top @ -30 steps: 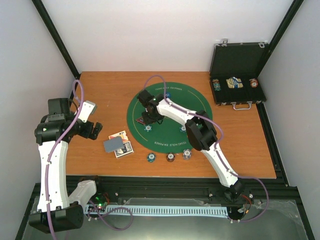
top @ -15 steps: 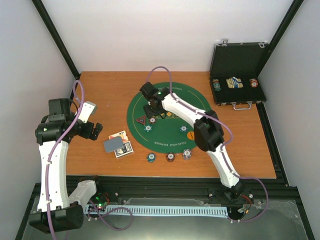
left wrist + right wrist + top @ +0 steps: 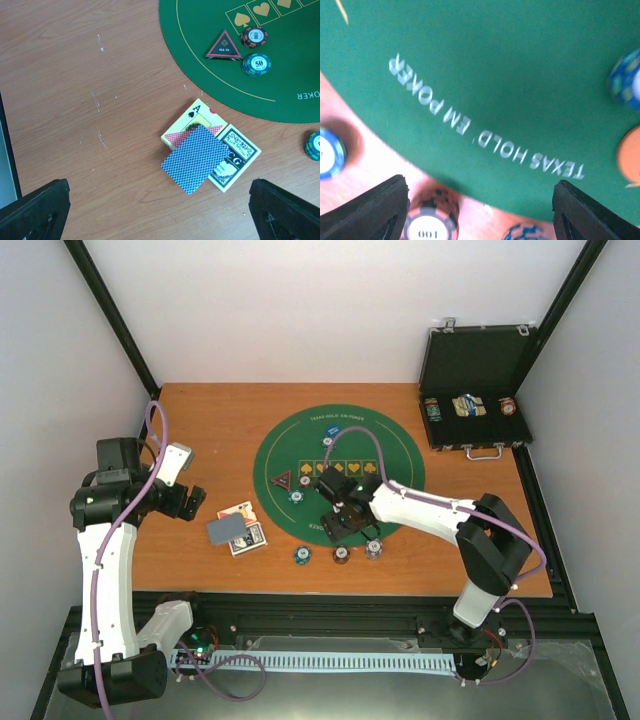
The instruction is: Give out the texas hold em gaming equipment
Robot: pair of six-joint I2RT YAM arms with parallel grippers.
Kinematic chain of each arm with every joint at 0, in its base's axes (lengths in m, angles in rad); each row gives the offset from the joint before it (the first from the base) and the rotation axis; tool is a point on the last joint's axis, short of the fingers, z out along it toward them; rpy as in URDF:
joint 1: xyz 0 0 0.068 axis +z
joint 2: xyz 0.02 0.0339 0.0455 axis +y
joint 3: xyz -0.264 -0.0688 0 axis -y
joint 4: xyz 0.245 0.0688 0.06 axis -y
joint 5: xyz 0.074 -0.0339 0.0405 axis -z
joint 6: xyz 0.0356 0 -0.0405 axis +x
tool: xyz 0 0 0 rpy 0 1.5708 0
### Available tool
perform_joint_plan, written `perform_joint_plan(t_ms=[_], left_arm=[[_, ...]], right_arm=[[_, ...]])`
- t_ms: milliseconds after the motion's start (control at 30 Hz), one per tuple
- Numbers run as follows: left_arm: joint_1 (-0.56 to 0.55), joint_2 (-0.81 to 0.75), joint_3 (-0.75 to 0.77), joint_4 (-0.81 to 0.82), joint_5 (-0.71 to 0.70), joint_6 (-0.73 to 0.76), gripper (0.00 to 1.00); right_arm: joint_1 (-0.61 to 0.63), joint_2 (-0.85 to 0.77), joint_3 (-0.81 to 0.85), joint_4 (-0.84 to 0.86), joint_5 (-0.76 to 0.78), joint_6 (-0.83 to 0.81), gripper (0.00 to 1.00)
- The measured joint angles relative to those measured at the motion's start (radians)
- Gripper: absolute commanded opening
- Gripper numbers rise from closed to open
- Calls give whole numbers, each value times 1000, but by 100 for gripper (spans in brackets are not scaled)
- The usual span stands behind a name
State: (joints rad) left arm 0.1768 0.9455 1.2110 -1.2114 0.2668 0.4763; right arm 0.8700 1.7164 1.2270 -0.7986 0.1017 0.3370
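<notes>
**A:** Start at the near edge. What's there?

**B:** Three chips [image 3: 341, 555] in a row on the bare table [image 3: 200, 420], just off the mat [image 3: 400, 455]. The right gripper [image 3: 340, 523] hangs over the mat's near rim beside them, jaws spread, nothing between. In its wrist view the middle chip reads "100", blurred.

**A:** How will they handle?

**B:** Judgement: hard, light, slick on the faces. Lying flat they offer only the rim, so pinch across the edge, fingertips down to the wood.

**A:** Cards?

**B:** The cards [image 3: 196, 159] are left of the mat on wood, in a small overlapping heap. A blue lattice back lies on top, with an ace of spades face up beneath. A third has ornate dark print with large letters, possibly "CG". The left gripper [image 3: 159, 200] hovers above them, fully wide and empty.

**A:** Grip?

**B:** Judgement: thin, bendy, slippery, and hard to lift singly off a flat board. The top card's overhanging corner looks like the best purchase, with light pressure to avoid creasing it.

**A:** Further out?

**B:** On the mat there is a triangle [image 3: 223, 46] printed "ALL IN". Just beside it are a "100" chip and a "50" chip.
- The mat's rim lettering reads "TEXAS HOLD 'EM POKER", and boxed spade and heart symbols run across the middle.
- The orange disc [image 3: 630, 160] is cut off at the edge of the right wrist view.
- The blue disc [image 3: 331, 430] lies toward the mat's far side.

**A:** Farthest?

**B:** The case [image 3: 475, 360] at the far right corner, lid up. There are small items inside, too small to name.
</notes>
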Motion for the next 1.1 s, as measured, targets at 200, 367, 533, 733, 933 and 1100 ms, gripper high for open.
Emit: perform_joint_plan(t_ms=[200, 367, 533, 733, 933, 1100], left_arm=[[0, -1, 0, 0, 1, -6, 100], [0, -2, 0, 0, 3, -8, 100], [0, -4, 0, 0, 3, -8, 100], [0, -5, 0, 0, 3, -8, 100], [0, -5, 3, 0, 3, -8, 100], [0, -4, 7, 1, 3, -8, 100]], right_arm=[[53, -46, -131, 39, -26, 35, 78], [74, -46, -143, 68, -41, 48, 75], [87, -46, -156, 96, -58, 53, 72], [95, -44, -187, 108, -63, 55, 68], [97, -44, -201, 112, -66, 56, 64], [100, -34, -203, 118, -71, 56, 61]])
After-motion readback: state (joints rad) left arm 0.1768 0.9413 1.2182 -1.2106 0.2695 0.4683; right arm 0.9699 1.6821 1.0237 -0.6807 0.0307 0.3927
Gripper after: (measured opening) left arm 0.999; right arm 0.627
